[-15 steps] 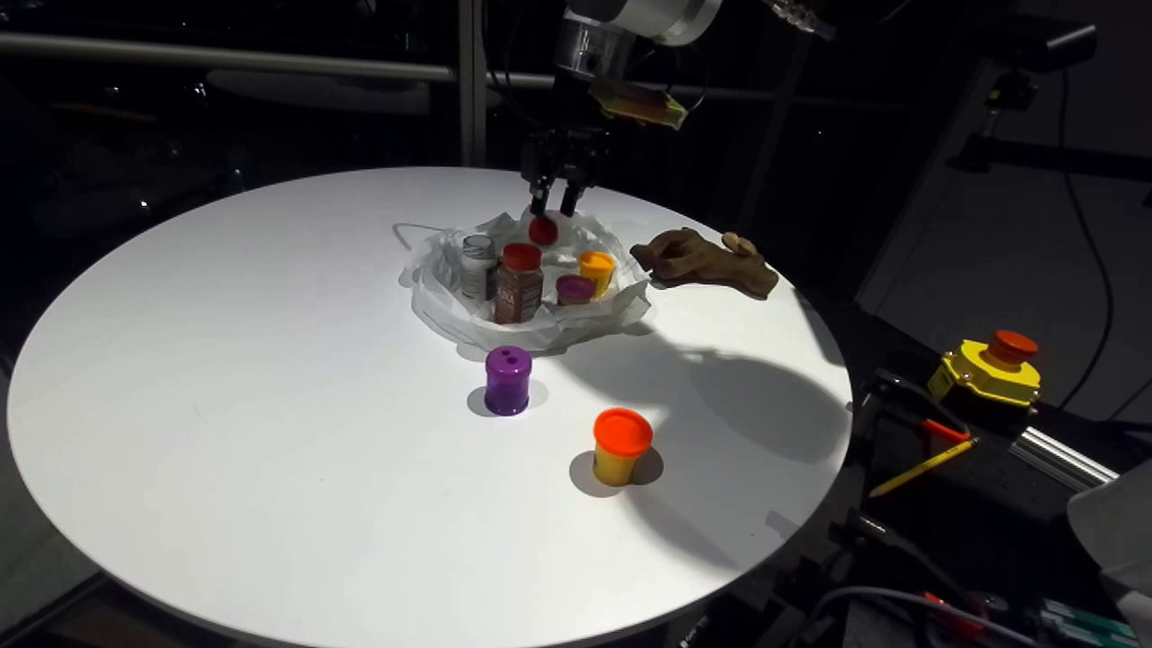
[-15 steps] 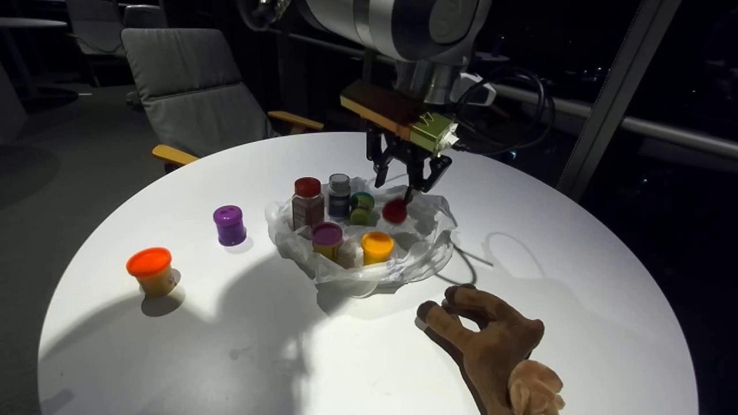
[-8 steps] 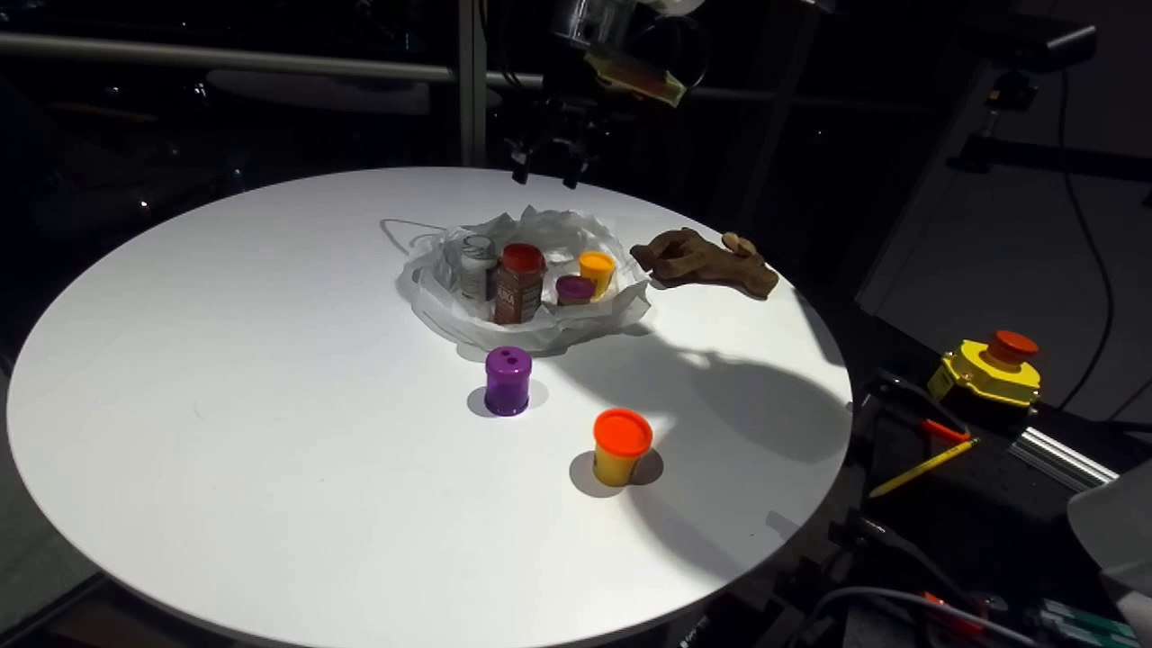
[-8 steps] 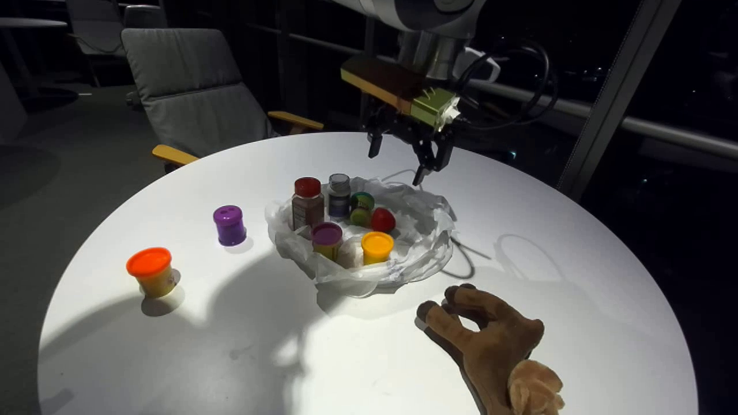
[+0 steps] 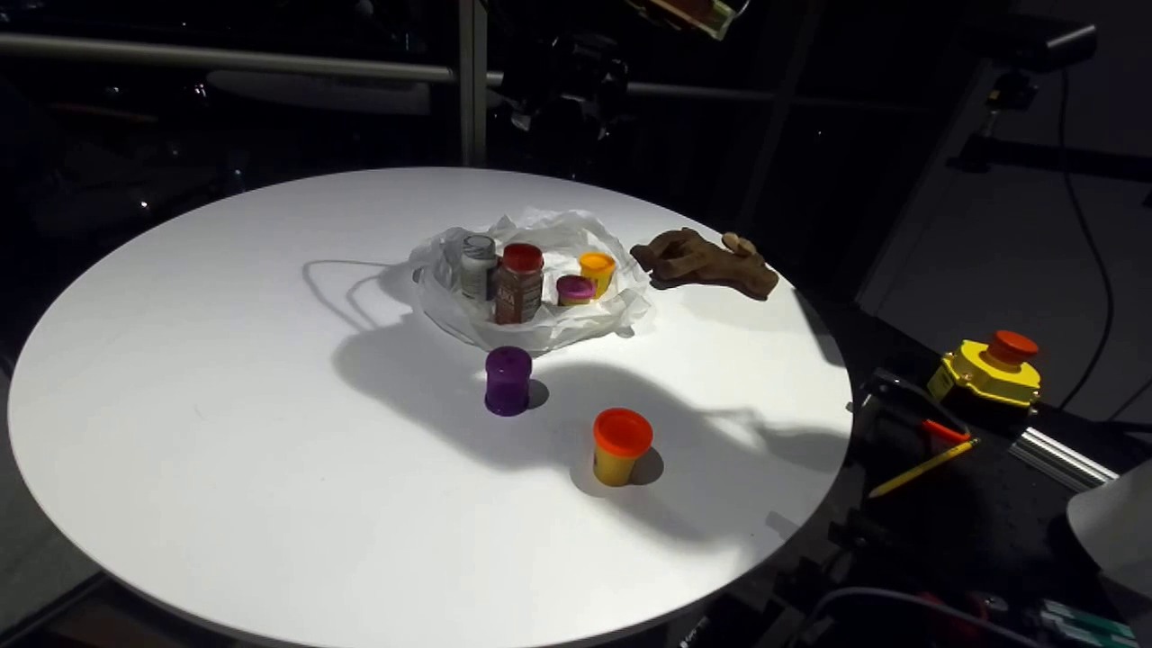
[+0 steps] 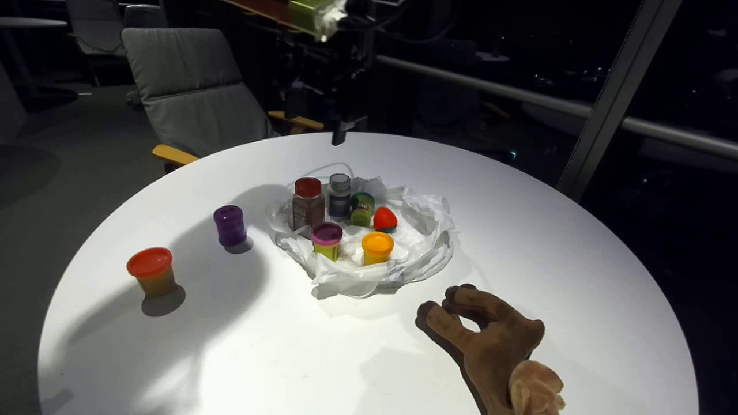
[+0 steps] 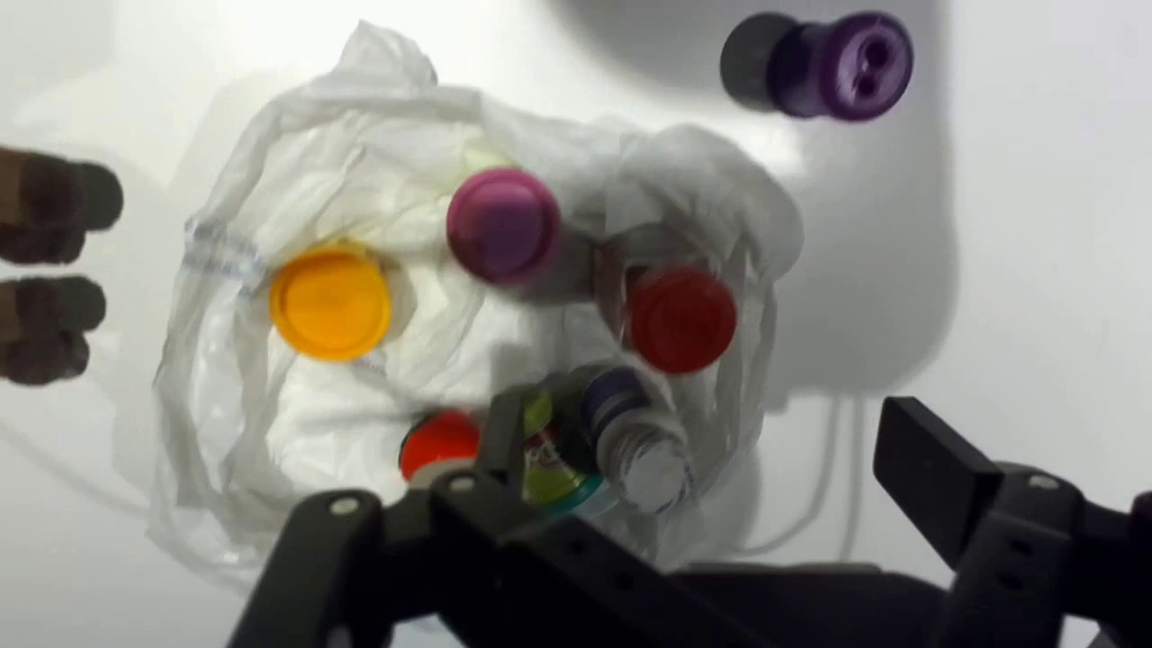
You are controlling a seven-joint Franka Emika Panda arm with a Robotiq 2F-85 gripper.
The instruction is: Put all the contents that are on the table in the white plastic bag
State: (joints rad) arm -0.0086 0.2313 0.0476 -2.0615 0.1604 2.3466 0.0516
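Pincer [image 7: 702, 436] released, jaws wide apart, well above white bag [image 6: 357, 283]; in wrist view, left finger [image 7: 501, 439] hides part of green tub [image 7: 549, 477].

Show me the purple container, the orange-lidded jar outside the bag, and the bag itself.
Purple container [image 5: 508, 385], in an exterior view: its side.
Orange-lidded jar [image 6: 156, 283], in an exterior view: its body.
White plastic bag [image 7: 706, 173], in the wrist view: crumpled edge.
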